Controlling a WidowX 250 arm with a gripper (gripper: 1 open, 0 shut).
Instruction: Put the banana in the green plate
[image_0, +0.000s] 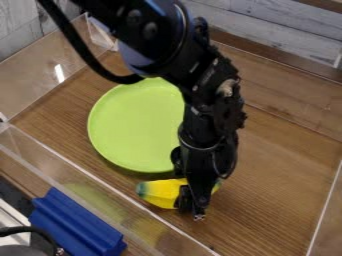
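Banana (163, 192) is lying near the counter's (275, 170) front edge, just beside the green plate (136, 125), while the arm (178, 70) is reaching steeply down, its tool (195, 196) closing around the fruit's middle.

Pale, whitewashed boards (281, 30) line the back across the top of the frame, with a similar grey-white panel (20, 28) at the upper left. A brown wooden ledge (287, 61) runs along the foot of the boards at the upper right. Below it spreads a brown wood-grain surface (274, 170). Clear walls (100, 195) edge this surface at the left and along the lower left. Soft light falls over the surface, and pale reflections show on the clear walls.
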